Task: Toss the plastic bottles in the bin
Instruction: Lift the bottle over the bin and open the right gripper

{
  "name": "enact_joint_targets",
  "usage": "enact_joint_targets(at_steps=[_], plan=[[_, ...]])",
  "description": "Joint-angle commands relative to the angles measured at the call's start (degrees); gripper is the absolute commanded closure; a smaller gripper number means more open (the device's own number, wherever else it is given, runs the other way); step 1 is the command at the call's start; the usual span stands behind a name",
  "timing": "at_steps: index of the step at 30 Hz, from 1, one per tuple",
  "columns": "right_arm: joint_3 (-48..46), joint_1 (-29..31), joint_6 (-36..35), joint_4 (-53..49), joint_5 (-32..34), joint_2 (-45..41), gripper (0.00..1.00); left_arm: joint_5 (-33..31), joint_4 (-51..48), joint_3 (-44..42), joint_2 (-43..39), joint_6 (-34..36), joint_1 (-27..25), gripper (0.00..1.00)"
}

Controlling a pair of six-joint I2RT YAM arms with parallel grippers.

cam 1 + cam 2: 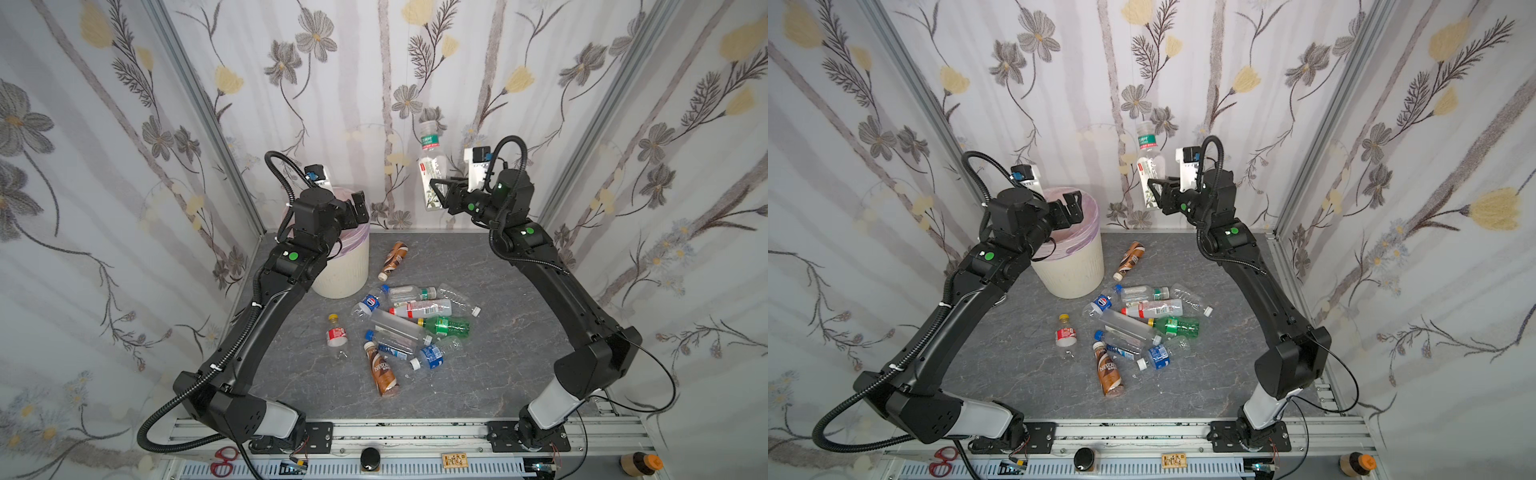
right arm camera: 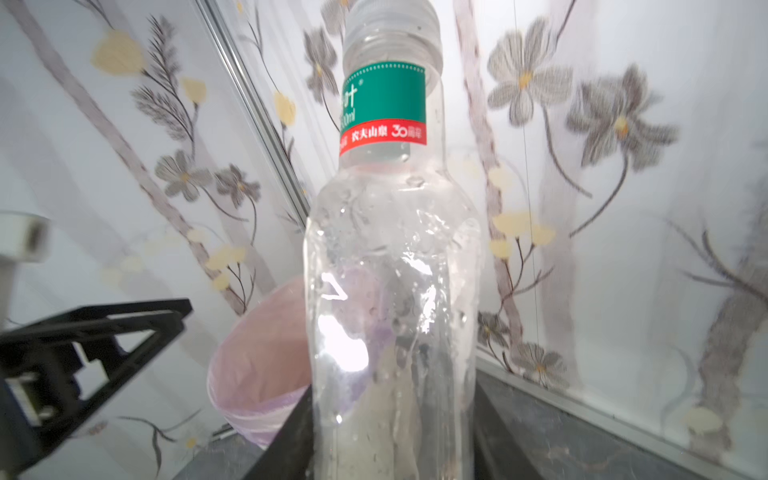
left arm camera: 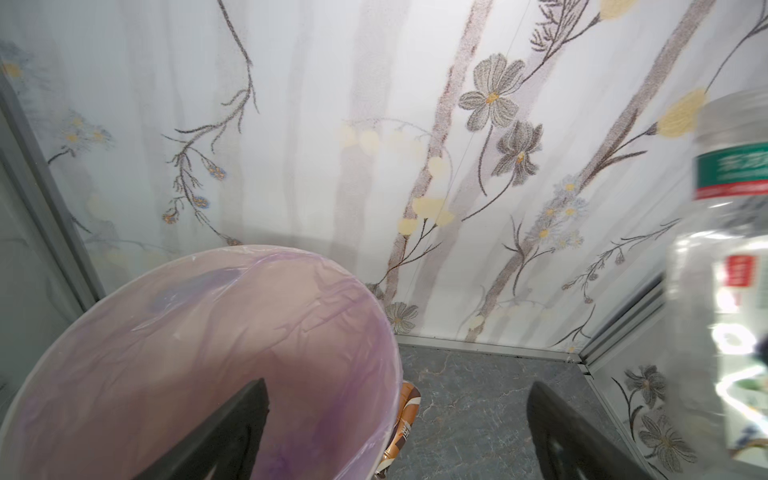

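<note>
My right gripper is shut on a clear plastic bottle with a green and red neck label. It holds the bottle upright, high near the back wall, to the right of the bin. Over the bin's pink-lined mouth, my left gripper stands open with nothing in it. Several plastic bottles lie in a heap mid-table, a green one among them. A brown coffee bottle lies beside the bin, another nearer the front.
A red-labelled bottle with a yellow cap lies apart, left of the heap. Flowered walls close the back and both sides. A metal rail runs along the front, with red scissors beyond it.
</note>
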Motion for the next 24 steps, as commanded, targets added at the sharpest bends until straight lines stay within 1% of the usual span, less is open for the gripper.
enact_joint_targets(at_steps=[1, 4, 5, 7, 9, 10, 13, 15, 17, 19, 21, 24], plan=[[-2.36, 0.06, 4.94, 16.78, 4.44, -4.32, 0.57, 2.65, -1.72, -0.79, -1.68, -1.87, 2.53, 0.00], [-6.56, 0.02, 9.19, 26.92, 10.22, -7.73, 0.57, 4.43, -1.69, -2.59, -3.70, -3.33, 5.43, 0.00], [-7.50, 0.06, 11.32, 29.89, 12.07, -7.96, 0.58, 5.01, -1.69, -3.20, -4.39, -3.71, 6.32, 0.00], [-6.66, 0.29, 15.35, 33.09, 13.21, -6.31, 0.58, 5.94, -1.69, -4.35, -5.43, -4.18, 7.59, 0.00], [-1.61, 1.68, 18.31, 30.77, 13.52, -1.77, 0.60, 6.43, -1.60, -5.49, -6.39, -4.61, 8.51, 0.00], [1.47, 2.75, 18.68, 28.49, 13.18, 0.85, 0.61, 6.81, -1.60, -5.91, -6.74, -4.71, 8.88, 0.00], [12.46, 7.80, 17.41, 19.49, 12.08, 10.34, 0.60, 7.19, -1.60, -7.32, -7.83, -4.98, 9.88, 0.00], [20.32, 11.10, 17.13, 12.63, 9.77, 17.70, 0.57, 7.55, -1.59, -8.27, -8.48, -5.06, 10.62, 0.00], [26.00, 13.89, 16.91, 7.81, 6.84, 24.01, 0.50, 7.81, -1.60, -9.32, -8.87, -5.15, 11.39, 0.00], [29.01, 15.67, 16.47, 4.74, 5.91, 27.92, 0.36, 7.69, -1.60, -10.50, -10.35, -5.24, 12.22, 0.00], [29.10, 16.23, 16.35, 3.82, 5.75, 28.96, 0.26, 7.17, -1.50, -11.80, -11.47, -5.11, 12.92, 0.00], [29.10, 16.23, 15.12, 3.81, 6.08, 28.02, 0.14, 5.53, -1.48, -13.08, -12.55, -4.46, 13.31, 0.00]])
